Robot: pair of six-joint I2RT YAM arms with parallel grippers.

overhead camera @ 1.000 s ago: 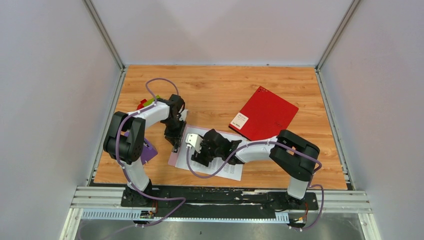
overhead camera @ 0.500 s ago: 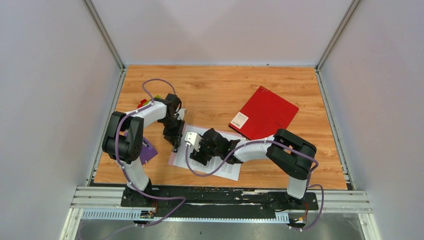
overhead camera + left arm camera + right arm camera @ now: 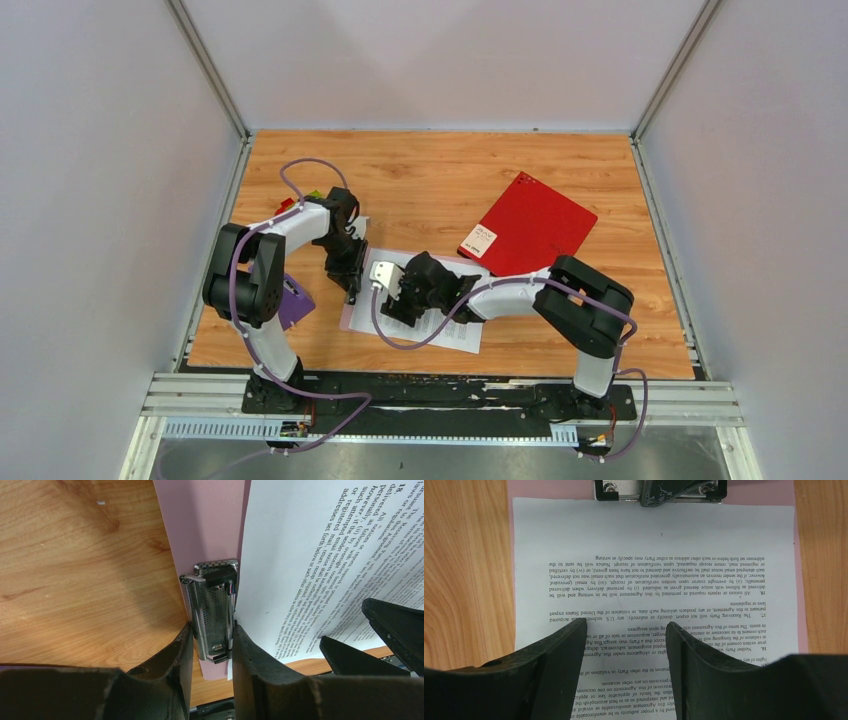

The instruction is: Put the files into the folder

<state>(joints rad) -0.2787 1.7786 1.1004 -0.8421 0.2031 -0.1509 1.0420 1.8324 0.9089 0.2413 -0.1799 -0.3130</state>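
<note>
- Position of the work: the sheets (image 3: 654,540) lie printed side up on the pink folder (image 3: 200,520), in the middle of the table (image 3: 440,180). Their top edge meets the metal clip (image 3: 212,610). The views do not show whether that edge is under the clip.
- Left gripper (image 3: 210,635): the fingers are closed against the two sides of the clip, one on each side. It holds the clip and nothing else.
- Right gripper (image 3: 626,625): the fingers are spread apart over the half of the sheets nearer the clip and hold nothing. Contact with the paper cannot be confirmed.
- Step in hand, as judged: seat the top edge of the sheets under the clip while the left gripper controls the clip.
- Procedure: press the sheets flat with the right fingertips and slide them toward the clip in a straight line. Push along the length of the page, not across it.
- Alignment: the lower sheet sits slightly askew at the near end. Square both sheets within the pink margins before the clip closes on them.
- Caution: the paper is thin and likely to buckle if pushed hard against a closed clip. Apply light pressure only.
- Not involved: the red board (image 3: 528,238) lies right beside the pink folder's corner, toward the far right.
</note>
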